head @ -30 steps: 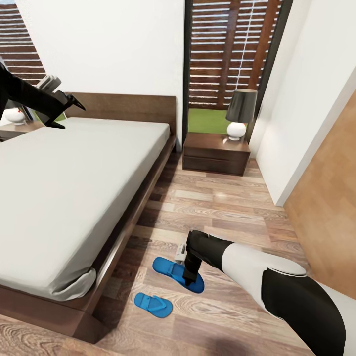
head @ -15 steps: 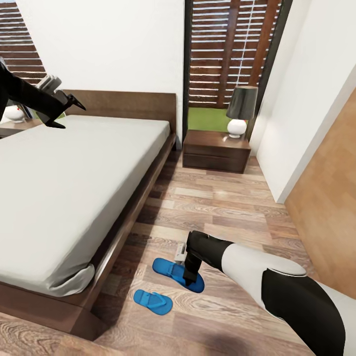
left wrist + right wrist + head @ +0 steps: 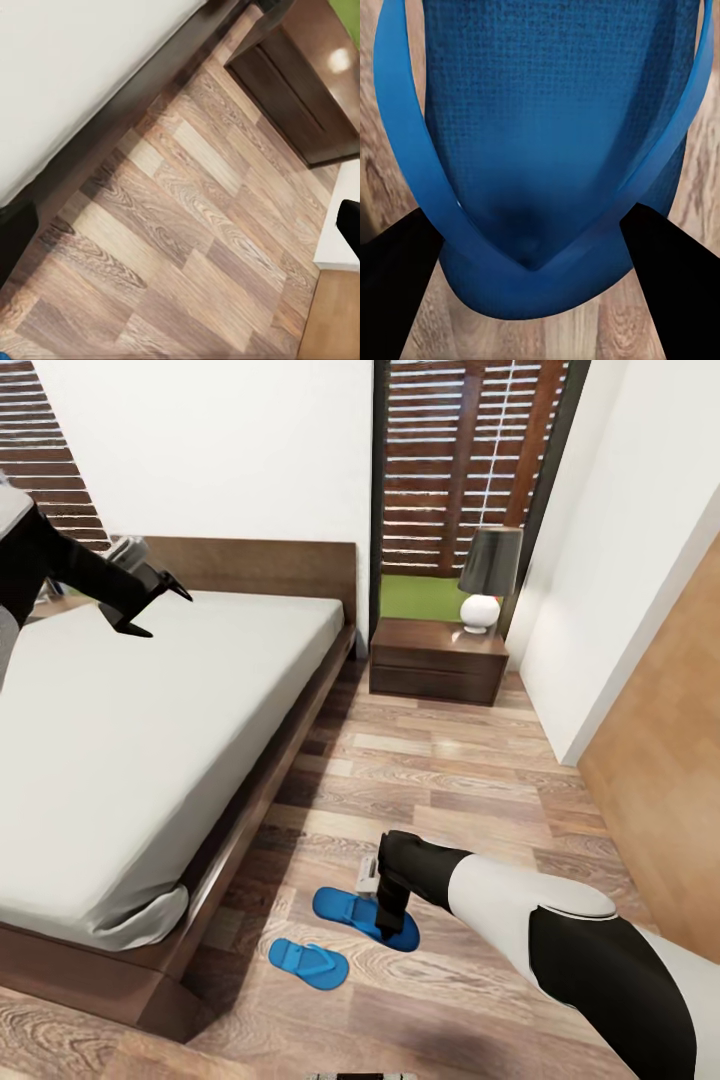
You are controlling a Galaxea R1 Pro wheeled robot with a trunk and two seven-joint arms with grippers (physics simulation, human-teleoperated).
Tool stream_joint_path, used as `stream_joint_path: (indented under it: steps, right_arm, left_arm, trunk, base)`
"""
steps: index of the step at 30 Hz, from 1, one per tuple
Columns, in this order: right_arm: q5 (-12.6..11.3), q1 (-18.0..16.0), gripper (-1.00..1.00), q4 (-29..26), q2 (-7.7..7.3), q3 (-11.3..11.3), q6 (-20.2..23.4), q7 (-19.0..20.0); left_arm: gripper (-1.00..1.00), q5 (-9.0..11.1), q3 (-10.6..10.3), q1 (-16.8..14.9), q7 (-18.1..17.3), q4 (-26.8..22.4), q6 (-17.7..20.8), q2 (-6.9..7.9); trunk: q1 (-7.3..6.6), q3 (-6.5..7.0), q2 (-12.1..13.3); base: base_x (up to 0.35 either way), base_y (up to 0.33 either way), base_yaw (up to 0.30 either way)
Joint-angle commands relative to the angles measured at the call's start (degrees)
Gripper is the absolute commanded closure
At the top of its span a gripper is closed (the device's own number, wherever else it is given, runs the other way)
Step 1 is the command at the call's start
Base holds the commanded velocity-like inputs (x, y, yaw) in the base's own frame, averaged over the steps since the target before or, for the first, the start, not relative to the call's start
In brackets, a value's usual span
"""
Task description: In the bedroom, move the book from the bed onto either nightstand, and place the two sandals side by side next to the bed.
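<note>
My head camera looked down across the bed [image 3: 150, 740], while my right wrist camera hung close over the sandal [image 3: 547, 150] beside it.

Far sandal [image 3: 345, 908] partly behind right pincer [image 3: 396, 930]; bed [image 3: 150, 720] cropped at frame edge.

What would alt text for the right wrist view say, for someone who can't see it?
A bright blue sandal seen close from above, held above the wood-plank floor, its two toe straps meeting in a V. The two dark fingers of the right tool grip it, one on each side of the V.
</note>
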Motion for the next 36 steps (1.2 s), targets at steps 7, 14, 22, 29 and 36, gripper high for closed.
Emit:
stream_joint_path:
  steps: [7, 14, 22, 29, 36]
  right_arm:
    - [-0.6, -0.1, 1.0, 0.0, 0.01, 0.5, 0.4, -0.1]
    - [-0.7, -0.1, 1.0, 0.1, 0.01, 0.5, -1.4, -0.3]
    - [-0.6, -0.1, 1.0, 0.1, 0.01, 0.5, -1.9, -0.4]
    - [-0.6, -0.1, 1.0, 0.1, 0.01, 0.5, -1.9, -0.4]
    - [-0.7, -0.1, 1.0, 0.1, 0.01, 0.5, -2.0, -0.5]
  left_arm:
    - [-1.0, 0.5, -0.4, 0.0, 0.4, 0.0, 0.2, -0.08]
    - [-1.0, 0.5, -0.5, 0.0, 0.3, 0.0, 0.3, -0.17]
    - [-1.0, 0.6, -0.5, 0.0, 0.3, 0.0, 0.4, -0.35]
    - [-1.0, 0.6, -0.5, 0.0, 0.3, 0.0, 0.4, -0.43]
    - [-1.0, 0.6, -0.5, 0.0, 0.3, 0.0, 0.4, -0.44]
  trunk:
    - [1.53, -1.31, -2.8]
    - [3.07, -2.57, -5.7]
    - [4.05, -4.17, -7.3]
    - [4.23, -5.72, -7.4]
    - [4.41, -7.27, -7.5]
  base:
    - [0.0, 0.0, 0.0]
    - [0.0, 0.0, 0.0]
    - [0.0, 0.0, 0.0]
    - [0.0, 0.0, 0.0]
    - [0.0, 0.0, 0.0]
